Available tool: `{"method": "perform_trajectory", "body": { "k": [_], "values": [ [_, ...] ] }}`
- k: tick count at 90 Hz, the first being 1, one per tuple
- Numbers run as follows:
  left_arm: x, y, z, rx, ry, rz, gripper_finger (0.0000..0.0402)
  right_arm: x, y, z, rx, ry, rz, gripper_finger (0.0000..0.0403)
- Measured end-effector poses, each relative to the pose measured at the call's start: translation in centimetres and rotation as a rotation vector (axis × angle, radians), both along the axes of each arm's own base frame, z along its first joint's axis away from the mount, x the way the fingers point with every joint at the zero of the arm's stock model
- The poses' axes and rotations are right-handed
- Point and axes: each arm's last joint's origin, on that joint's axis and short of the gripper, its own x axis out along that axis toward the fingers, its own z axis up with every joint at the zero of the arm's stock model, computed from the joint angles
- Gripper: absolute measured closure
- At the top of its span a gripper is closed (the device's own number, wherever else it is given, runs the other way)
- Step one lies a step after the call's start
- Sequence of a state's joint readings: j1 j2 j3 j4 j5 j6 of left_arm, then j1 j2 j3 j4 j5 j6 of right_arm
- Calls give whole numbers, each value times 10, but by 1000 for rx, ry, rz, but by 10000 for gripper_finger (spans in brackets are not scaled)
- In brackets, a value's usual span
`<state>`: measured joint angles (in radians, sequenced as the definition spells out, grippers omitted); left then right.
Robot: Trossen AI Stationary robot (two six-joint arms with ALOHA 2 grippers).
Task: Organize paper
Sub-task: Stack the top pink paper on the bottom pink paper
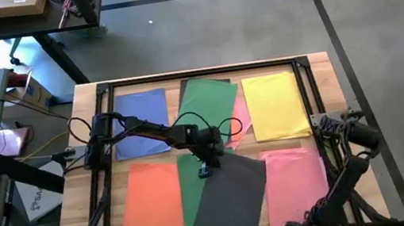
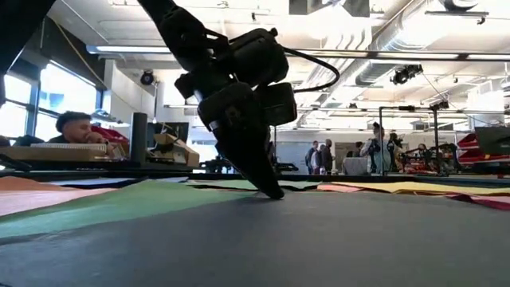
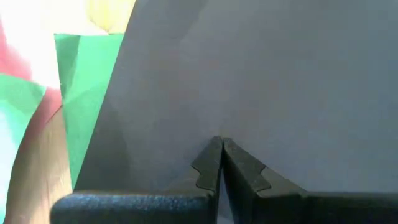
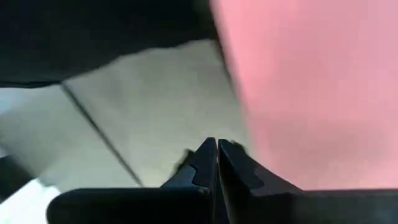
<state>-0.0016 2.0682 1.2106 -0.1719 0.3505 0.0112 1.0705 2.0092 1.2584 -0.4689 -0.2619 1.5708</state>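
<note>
High view: two green sheets (image 1: 210, 100), two pink sheets (image 1: 295, 183), two grey sheets (image 1: 234, 192).

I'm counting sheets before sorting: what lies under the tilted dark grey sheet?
A green paper sheet pokes out from under the dark grey paper sheet's left edge. The left hand presses on the grey sheet's corner, fingers together. Anything else beneath is hidden.
</note>
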Motion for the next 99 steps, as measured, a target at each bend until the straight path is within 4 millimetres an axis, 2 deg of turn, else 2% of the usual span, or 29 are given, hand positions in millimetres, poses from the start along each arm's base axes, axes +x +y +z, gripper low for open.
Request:
{"method": "perform_trajectory", "body": {
  "k": [24,46,79,99],
  "values": [
    [0,0,0,0,-2,0,401,-16,-3,-1,-90,76,10,403],
    [0,0,0,-1,-2,-1,401,-19,-7,0,-120,123,23,403],
    [-6,-9,6,29,46,9,401,-20,-15,0,-219,83,51,403],
    [-8,-15,11,34,54,16,401,-23,-13,-1,-203,81,59,403]
  ]
}}
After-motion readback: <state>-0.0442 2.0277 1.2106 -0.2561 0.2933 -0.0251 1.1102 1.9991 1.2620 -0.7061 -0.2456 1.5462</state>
